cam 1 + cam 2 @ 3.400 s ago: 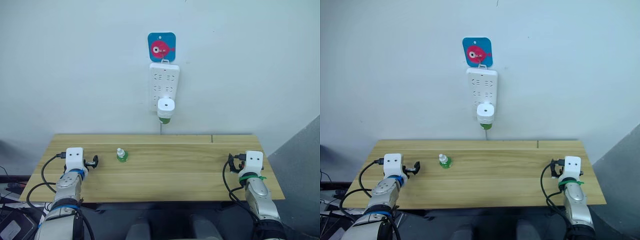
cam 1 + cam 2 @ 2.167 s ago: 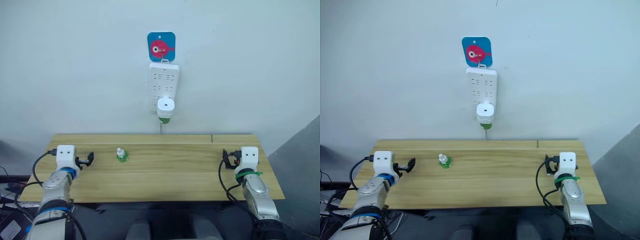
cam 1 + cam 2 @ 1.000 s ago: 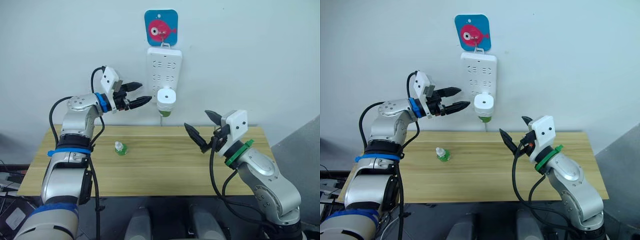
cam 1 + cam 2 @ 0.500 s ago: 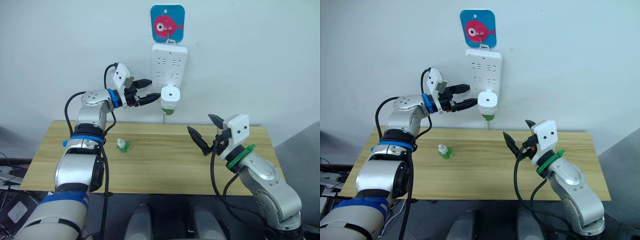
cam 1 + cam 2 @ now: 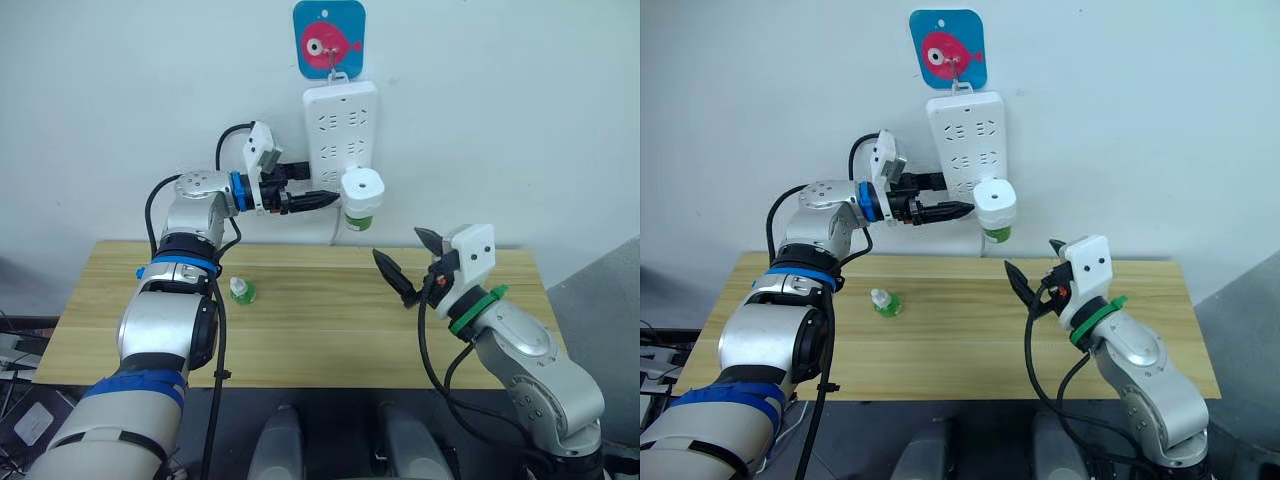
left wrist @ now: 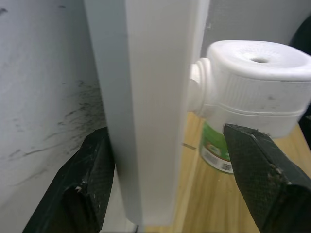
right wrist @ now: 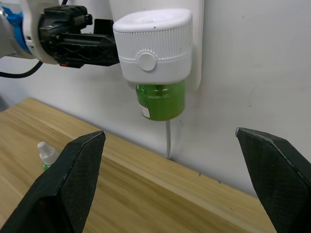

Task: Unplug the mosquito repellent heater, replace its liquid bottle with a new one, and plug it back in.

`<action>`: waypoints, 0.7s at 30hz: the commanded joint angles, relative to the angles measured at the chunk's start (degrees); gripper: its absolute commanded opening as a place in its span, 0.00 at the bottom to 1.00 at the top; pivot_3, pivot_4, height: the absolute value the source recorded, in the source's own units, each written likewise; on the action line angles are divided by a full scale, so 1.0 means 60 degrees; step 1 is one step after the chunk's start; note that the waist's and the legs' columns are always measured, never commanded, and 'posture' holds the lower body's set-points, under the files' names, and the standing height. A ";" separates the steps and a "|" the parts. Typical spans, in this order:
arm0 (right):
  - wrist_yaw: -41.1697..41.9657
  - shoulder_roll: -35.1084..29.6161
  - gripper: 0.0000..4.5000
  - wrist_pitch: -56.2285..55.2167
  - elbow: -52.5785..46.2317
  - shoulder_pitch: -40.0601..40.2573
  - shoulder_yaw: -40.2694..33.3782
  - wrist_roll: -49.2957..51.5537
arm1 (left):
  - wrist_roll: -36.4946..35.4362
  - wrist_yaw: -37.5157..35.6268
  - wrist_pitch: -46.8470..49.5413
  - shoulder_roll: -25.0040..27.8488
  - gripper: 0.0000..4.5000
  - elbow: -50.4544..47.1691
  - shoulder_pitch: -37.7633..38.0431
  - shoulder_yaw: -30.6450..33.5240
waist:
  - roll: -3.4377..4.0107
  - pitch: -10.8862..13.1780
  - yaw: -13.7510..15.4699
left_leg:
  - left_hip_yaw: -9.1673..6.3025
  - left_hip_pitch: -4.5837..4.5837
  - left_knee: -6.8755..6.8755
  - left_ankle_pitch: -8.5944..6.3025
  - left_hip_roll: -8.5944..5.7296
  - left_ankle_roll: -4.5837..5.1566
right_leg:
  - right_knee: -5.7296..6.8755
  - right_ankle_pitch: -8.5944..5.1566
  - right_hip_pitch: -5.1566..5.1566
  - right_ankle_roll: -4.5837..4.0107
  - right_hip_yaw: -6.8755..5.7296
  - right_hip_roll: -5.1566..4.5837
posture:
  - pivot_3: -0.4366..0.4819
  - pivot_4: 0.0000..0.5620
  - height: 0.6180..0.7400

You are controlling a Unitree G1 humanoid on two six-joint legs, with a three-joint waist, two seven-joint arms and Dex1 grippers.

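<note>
Starting from our left: the new one (image 5: 240, 290) sits upright on the counter (image 5: 300, 340), white cap up, parked within easy reach for the swap. Our left tool (image 5: 312, 200) is up at the wall with its fingers spread around the power strip (image 5: 342, 130), probably to brace it while the plug gets pulled. The mosquito repellent heater (image 5: 362, 189) is plugged in low on the strip, vent facing up, its liquid bottle (image 5: 358, 220) hanging straight down. Our right tool (image 5: 412, 262) hovers below with fingers spread wide, aimed at the heater.
</note>
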 commanded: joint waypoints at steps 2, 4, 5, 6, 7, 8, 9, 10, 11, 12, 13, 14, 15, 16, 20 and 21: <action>-0.0447 0.0252 1.00 0.0308 -0.0597 -0.0294 -0.0146 0.0132 | -0.0177 -0.0160 0.0302 0.0059 0.50 -0.0152 -0.0301 0.0221 | 0.0002 0.0002 -0.0012 | -0.0002 0.0000 0.0001 0.0000 0.0000 0.0000 | 0.0002 0.0000 0.0000 0.0000 -0.0001 0.0000 | 0.39 0.48 1.00; -0.0634 0.0341 1.00 0.0524 -0.0650 -0.0442 -0.0008 0.0058 | -0.0172 -0.0143 0.0338 0.0052 0.35 -0.0130 -0.0334 0.0268 | 0.0002 0.0003 -0.0017 | -0.0003 0.0001 0.0000 0.0000 0.0001 0.0000 | 0.0004 0.0000 -0.0002 0.0000 -0.0004 0.0003 | 0.39 0.48 1.00; -0.0735 0.0439 1.00 0.0628 -0.0671 -0.0536 0.0064 0.0046 | -0.0162 -0.0130 0.0339 0.0030 0.30 -0.0122 -0.0346 0.0274 | 0.0003 0.0005 -0.0021 | -0.0005 0.0000 -0.0001 0.0000 0.0001 0.0000 | 0.0004 0.0000 -0.0002 0.0000 -0.0006 0.0003 | 0.39 0.48 1.00; -0.0845 0.0530 1.00 0.0737 -0.0692 -0.0631 0.0135 0.0028 | -0.0157 -0.0116 0.0341 0.0006 0.29 -0.0122 -0.0355 0.0279 | 0.0003 0.0009 -0.0030 | -0.0008 0.0000 -0.0003 0.0000 0.0002 0.0000 | 0.0003 0.0000 -0.0003 0.0000 -0.0007 0.0004 | 0.39 0.49 1.00; -0.0955 0.0606 1.00 0.0857 -0.0708 -0.0735 0.0212 -0.0006 | -0.0169 -0.0096 0.0375 -0.0019 0.29 -0.0130 -0.0362 0.0292 | 0.0004 0.0016 -0.0038 | -0.0010 -0.0001 -0.0004 0.0000 0.0003 0.0000 | 0.0004 0.0000 -0.0006 0.0000 -0.0006 0.0004 | 0.39 0.49 1.00; -0.1067 0.0694 1.00 0.0969 -0.0700 -0.0897 0.0300 -0.0047 | -0.0167 -0.0079 0.0390 -0.0046 0.29 -0.0140 -0.0366 0.0293 | 0.0004 0.0019 -0.0041 | -0.0013 -0.0005 -0.0004 0.0000 0.0003 0.0000 | 0.0004 0.0000 -0.0008 0.0000 -0.0007 0.0005 | 0.39 0.49 1.00; -0.1159 0.0765 1.00 0.1061 -0.0684 -0.1049 0.0368 -0.0083 | -0.0157 -0.0075 0.0394 -0.0060 0.29 -0.0150 -0.0364 0.0287 | 0.0004 0.0022 -0.0042 | -0.0016 -0.0006 -0.0003 0.0000 0.0003 0.0000 | 0.0004 0.0000 -0.0010 0.0000 -0.0006 0.0005 | 0.39 0.49 1.00; -0.1272 0.0844 1.00 0.1146 -0.0612 -0.1261 0.0458 -0.0155 | -0.0145 -0.0057 0.0393 -0.0073 0.29 -0.0149 -0.0359 0.0285 | 0.0004 0.0030 -0.0043 | -0.0020 -0.0007 -0.0003 0.0000 0.0003 0.0000 | 0.0004 0.0000 -0.0011 0.0000 -0.0005 0.0005 | 0.38 0.50 1.00; -0.1399 0.0963 1.00 0.1234 -0.0501 -0.1486 0.0523 -0.0209 | -0.0105 -0.0018 0.0338 -0.0080 0.29 -0.0134 -0.0348 0.0268 | 0.0004 0.0038 -0.0046 | -0.0023 -0.0007 -0.0002 0.0000 0.0003 0.0000 | 0.0005 0.0000 -0.0012 0.0000 -0.0004 0.0004 | 0.38 0.50 1.00; -0.1546 0.1130 1.00 0.1345 -0.0353 -0.1749 0.0565 -0.0250 | -0.0075 0.0010 0.0284 -0.0087 0.29 -0.0112 -0.0333 0.0258 | 0.0005 0.0042 -0.0046 | -0.0026 -0.0007 -0.0001 0.0000 0.0003 -0.0001 | 0.0005 0.0000 -0.0013 0.0000 -0.0003 0.0004 | 0.38 0.51 1.00; -0.1673 0.1250 1.00 0.1452 -0.0210 -0.1996 0.0627 -0.0317 | -0.0064 0.0028 0.0258 -0.0095 0.29 -0.0097 -0.0319 0.0258 | 0.0004 0.0043 -0.0047 | -0.0030 -0.0007 0.0000 0.0001 0.0002 0.0000 | 0.0006 0.0000 -0.0013 0.0000 -0.0002 0.0003 | 0.38 0.51 1.00; -0.1807 0.1405 1.00 0.1523 -0.0042 -0.2261 0.0665 -0.0392 | -0.0057 0.0033 0.0238 -0.0100 0.29 -0.0087 -0.0307 0.0256 | 0.0006 0.0044 -0.0049 | -0.0032 -0.0007 0.0000 0.0001 0.0002 0.0000 | 0.0006 0.0000 -0.0013 0.0000 -0.0002 0.0003 | 0.38 0.51 1.00; -0.1908 0.1538 1.00 0.1587 0.0083 -0.2461 0.0675 -0.0446 | -0.0054 0.0036 0.0229 -0.0106 0.29 -0.0080 -0.0299 0.0256 | 0.0007 0.0045 -0.0046 | -0.0033 -0.0007 0.0000 0.0001 0.0002 0.0000 | 0.0007 0.0000 -0.0013 0.0000 -0.0001 0.0003 | 0.38 0.51 1.00; -0.1999 0.1647 1.00 0.1637 0.0217 -0.2664 0.0692 -0.0531 | -0.0054 0.0037 0.0227 -0.0110 0.29 -0.0080 -0.0293 0.0257 | 0.0007 0.0045 -0.0043 | -0.0037 -0.0008 0.0000 0.0001 0.0002 0.0000 | 0.0007 0.0000 -0.0013 0.0000 -0.0005 0.0002 | 0.38 0.51 1.00; -0.2240 0.2044 1.00 0.1604 0.0846 -0.3405 0.0765 -0.0818 | -0.0048 0.0076 0.0185 -0.0140 0.29 -0.0066 -0.0292 0.0263 | 0.0008 0.0046 -0.0048 | -0.0044 -0.0025 0.0000 0.0001 0.0003 0.0000 | 0.0006 0.0000 -0.0032 -0.0001 -0.0001 0.0001 | 0.38 0.51 1.00; -0.2271 0.2128 1.00 0.1534 0.0998 -0.3480 0.0774 -0.0875 | -0.0008 0.0091 0.0086 -0.0146 0.29 -0.0070 -0.0269 0.0237 | 0.0008 0.0046 -0.0047 | -0.0045 -0.0036 0.0002 0.0001 0.0003 0.0000 | 0.0011 0.0001 -0.0047 -0.0002 0.0004 0.0000 | 0.38 0.51 1.00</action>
